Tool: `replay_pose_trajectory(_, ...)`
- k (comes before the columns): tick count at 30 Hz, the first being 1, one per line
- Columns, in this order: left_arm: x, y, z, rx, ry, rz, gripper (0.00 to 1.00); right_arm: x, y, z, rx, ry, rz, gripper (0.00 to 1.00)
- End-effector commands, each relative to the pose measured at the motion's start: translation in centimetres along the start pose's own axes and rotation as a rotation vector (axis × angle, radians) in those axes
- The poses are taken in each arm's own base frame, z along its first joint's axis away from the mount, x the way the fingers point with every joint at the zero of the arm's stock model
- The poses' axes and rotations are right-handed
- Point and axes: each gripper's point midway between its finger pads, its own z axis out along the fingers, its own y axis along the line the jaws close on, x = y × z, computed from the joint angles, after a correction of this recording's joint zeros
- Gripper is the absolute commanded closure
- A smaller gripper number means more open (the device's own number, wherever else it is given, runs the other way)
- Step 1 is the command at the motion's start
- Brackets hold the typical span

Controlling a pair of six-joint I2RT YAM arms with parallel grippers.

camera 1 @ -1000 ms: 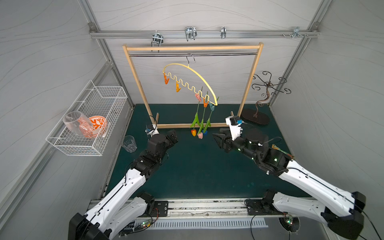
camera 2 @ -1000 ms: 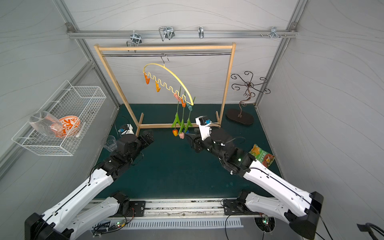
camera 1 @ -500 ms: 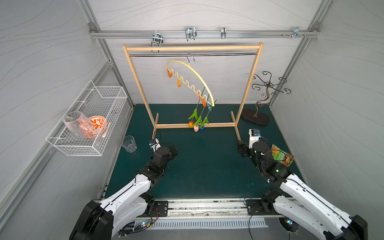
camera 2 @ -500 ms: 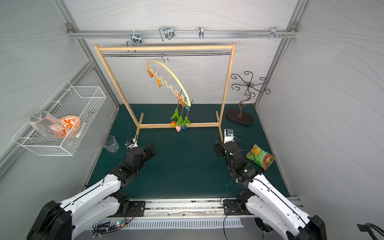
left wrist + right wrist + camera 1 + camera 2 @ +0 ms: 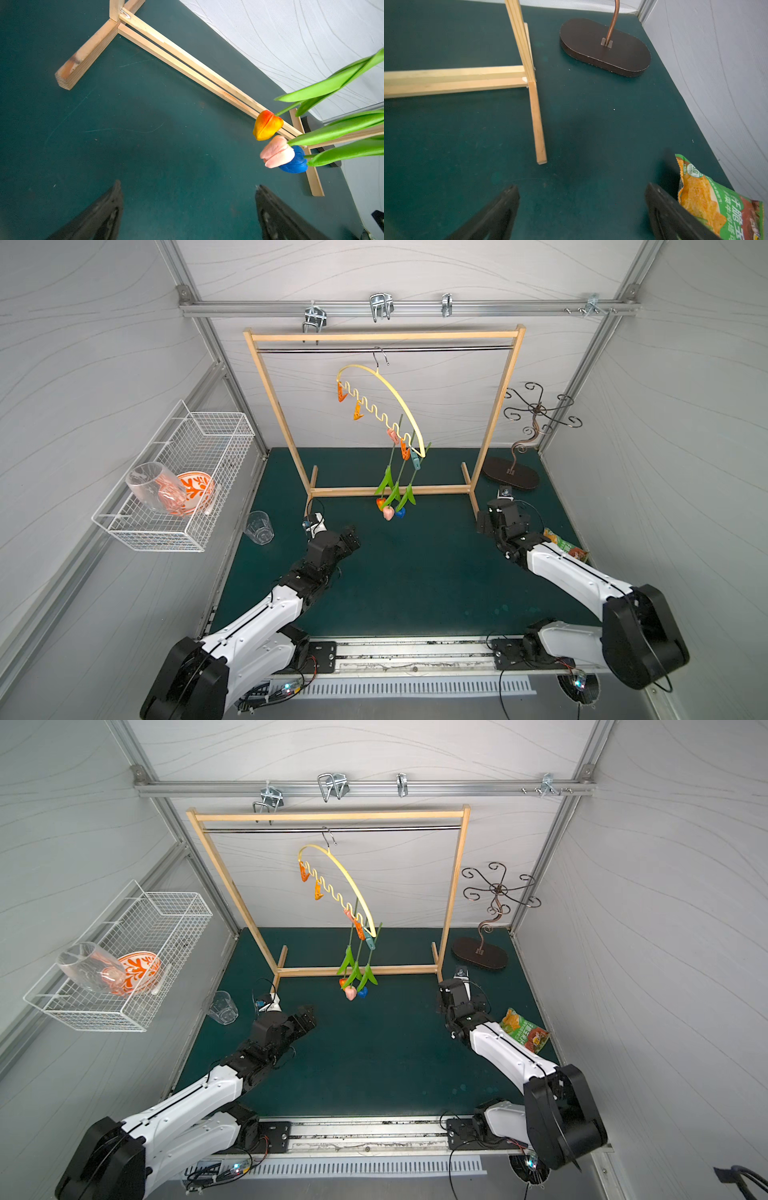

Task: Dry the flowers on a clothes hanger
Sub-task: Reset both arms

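Note:
The pale yellow clothes hanger (image 5: 400, 396) (image 5: 352, 885) hangs tilted by its hook from the rack's metal bar. The three flowers are clipped by their stems to its low end and hang head down, orange, pink (image 5: 388, 512) (image 5: 350, 992) and blue. In the left wrist view the flower heads (image 5: 268, 127) float just above the green mat. My left gripper (image 5: 351, 537) (image 5: 307, 1015) (image 5: 187, 185) is open and empty, low and to the left of the flowers. My right gripper (image 5: 484, 520) (image 5: 444, 992) (image 5: 581, 187) is open and empty, by the rack's right foot.
A wooden rack (image 5: 384, 337) stands across the back. A dark curly metal stand (image 5: 510, 479) (image 5: 604, 52) is at the back right. A snack bag (image 5: 523, 1029) (image 5: 708, 199) lies beside my right gripper. A glass cup (image 5: 258, 527) stands at the left. A wire basket (image 5: 183, 472) hangs on the left wall.
My right arm has pulled away from the flowers toward the side, and my left gripper has moved back a little. The right gripper has opened wider. The hanger with the flowers has swung slightly.

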Motion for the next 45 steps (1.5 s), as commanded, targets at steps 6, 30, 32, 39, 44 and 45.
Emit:
replay_pose_trajectory(6, -0.6, -2.7, 0.2, 0.108, 0.004, -0.025, 0.00, 0.0, -3.0, 3.7, -0.046, -0.195, 0.061, 0.01)
replay_pose_trajectory(30, -1.2, -2.2, 1.1, 0.015, 0.002, 0.149, 0.00, 0.2, 1.4, 6.6, -0.311, -0.244, 0.015, 0.01)
replay_pose_trajectory(32, -1.7, -1.8, 0.8, -0.015, -0.016, 0.177, 0.00, 0.1, 1.4, 6.6, -0.319, -0.243, 0.018, 0.01)
replay_pose_trajectory(39, -8.2, 0.0, -1.9, -0.173, -0.344, 0.282, 0.01, 0.2, 1.4, 6.7, -0.330, -0.234, 0.022, 0.01)
replay_pose_trajectory(44, -10.4, -0.2, -2.0, -0.233, -0.531, 0.560, 0.01, 0.2, 1.4, 6.7, -0.330, -0.233, 0.022, 0.01)
replay_pose_trajectory(45, -10.3, 0.3, -1.6, -0.273, -0.512, 0.601, 0.01, 0.2, 1.4, 6.7, -0.329, -0.233, 0.023, 0.01)
